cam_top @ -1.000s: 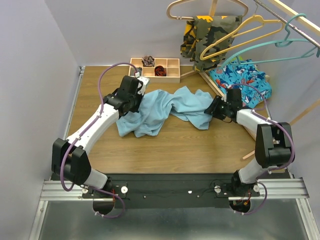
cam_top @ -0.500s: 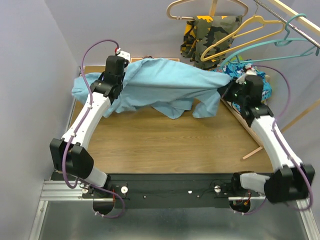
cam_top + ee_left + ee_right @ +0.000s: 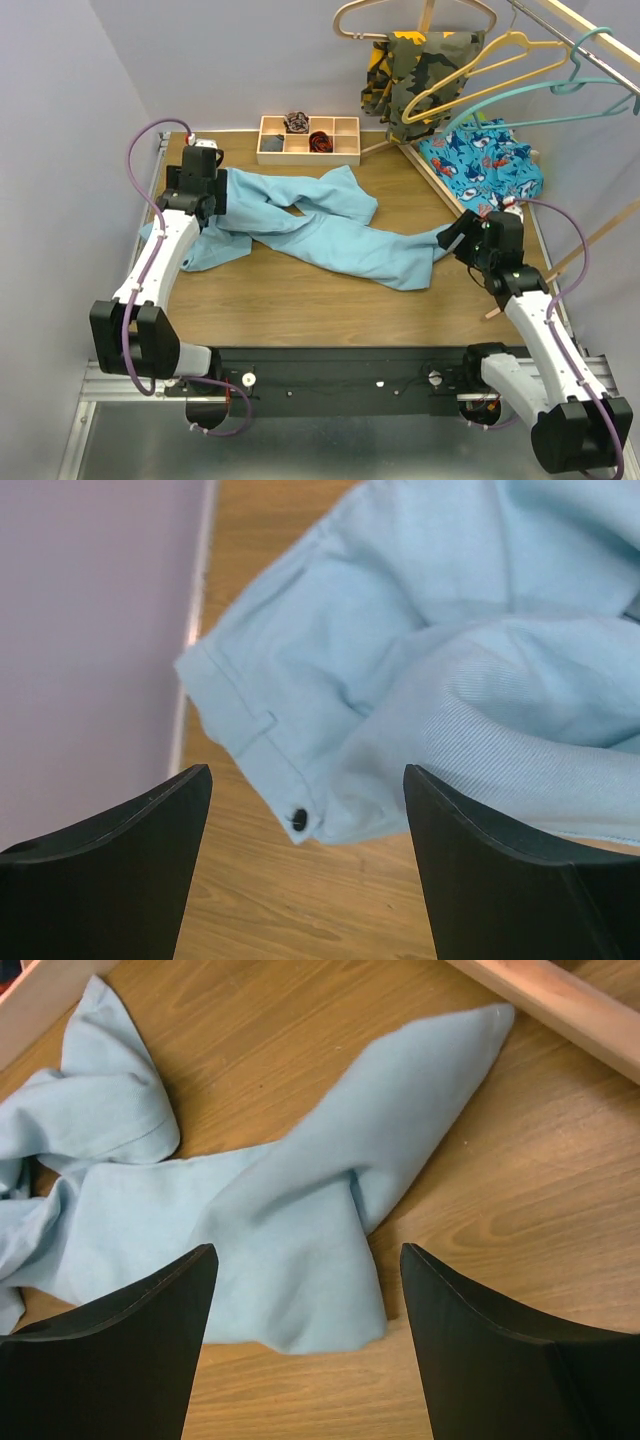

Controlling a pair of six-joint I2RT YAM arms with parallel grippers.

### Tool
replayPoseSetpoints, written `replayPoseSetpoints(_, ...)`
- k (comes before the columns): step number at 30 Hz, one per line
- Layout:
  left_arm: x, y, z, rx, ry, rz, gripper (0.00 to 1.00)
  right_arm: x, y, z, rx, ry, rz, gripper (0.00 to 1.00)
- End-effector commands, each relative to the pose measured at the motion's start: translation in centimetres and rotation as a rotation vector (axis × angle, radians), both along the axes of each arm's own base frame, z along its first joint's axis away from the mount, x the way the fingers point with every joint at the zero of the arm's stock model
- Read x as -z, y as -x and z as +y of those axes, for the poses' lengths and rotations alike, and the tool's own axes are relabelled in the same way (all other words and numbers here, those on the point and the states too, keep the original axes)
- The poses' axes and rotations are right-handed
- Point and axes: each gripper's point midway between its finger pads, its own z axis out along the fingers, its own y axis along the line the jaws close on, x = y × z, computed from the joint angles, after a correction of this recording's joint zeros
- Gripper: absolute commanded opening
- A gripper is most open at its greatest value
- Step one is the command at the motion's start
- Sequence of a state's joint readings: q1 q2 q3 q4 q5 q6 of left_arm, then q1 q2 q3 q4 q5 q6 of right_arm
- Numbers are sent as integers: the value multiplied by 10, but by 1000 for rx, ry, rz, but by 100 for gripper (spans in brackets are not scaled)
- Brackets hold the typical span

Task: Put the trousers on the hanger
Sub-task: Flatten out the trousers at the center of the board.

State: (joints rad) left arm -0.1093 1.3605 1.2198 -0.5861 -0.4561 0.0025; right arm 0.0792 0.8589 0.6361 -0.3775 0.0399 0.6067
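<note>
Preparing trousers (image 3: 330, 235), flat on tabletop (image 3: 330, 300), for transfer to hanger (image 3: 520, 92).
Nearest, note right tool (image 3: 307, 1250) spread wide and empty over a leg hem at the right end of the cloth. Across the tabletop, find left tool (image 3: 305, 770) equally wide, gripping nothing, above the buttoned waistband corner near the left edge. Farthest back, locate hanger hanging high at rear right, well apart from the cloth. Avoid pinching a single loose layer: risk of slipping mid-lift. Avoid the blue shark-print garment (image 3: 420, 60) alongside: risk of snagging.

White arms (image 3: 165, 262), black joints (image 3: 138, 328), purple cables (image 3: 131, 172), black wedge-shaped end effector fingers (image 3: 100, 880)
</note>
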Motion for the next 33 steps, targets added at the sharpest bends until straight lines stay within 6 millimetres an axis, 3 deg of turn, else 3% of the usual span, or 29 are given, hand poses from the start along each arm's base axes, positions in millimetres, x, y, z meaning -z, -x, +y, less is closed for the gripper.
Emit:
replayPoseSetpoints(1,28,-3,-23,59,198,38,86,-23,-14,-9,36,41,-40,83)
replayPoseSetpoints(8,-2,-11,-64,306,330,-24,87,-13,-33,-16,98,48,26,89)
replayPoseSetpoints(11,-11,-4,-98,471,454,-37,87,0,-37,-14,105,30,76,89)
replayPoseSetpoints(12,-18,3,-120,575,538,-39,87,6,-39,-13,106,30,99,89)
replayPoseSetpoints(15,-22,16,-139,656,630,-12,87,17,-38,-14,131,19,132,89)
replayPoseSetpoints(20,-8,21,-124,528,618,65,87,38,-37,-15,161,10,197,89)
replayPoseSetpoints(27,-24,24,-134,438,820,-48,90,56,-36,-16,187,7,259,90)
replayPoseSetpoints(28,-14,27,-135,406,854,-36,90,58,-37,-16,190,2,264,90)
replayPoseSetpoints(30,-18,24,-138,385,909,-83,90,62,-37,-13,185,-8,282,90)
replayPoseSetpoints(31,-9,25,-137,318,958,-81,90,63,-38,-12,181,-10,286,90)
replayPoseSetpoints(33,-14,20,-136,289,988,-147,90,65,-40,-11,173,-14,292,90)
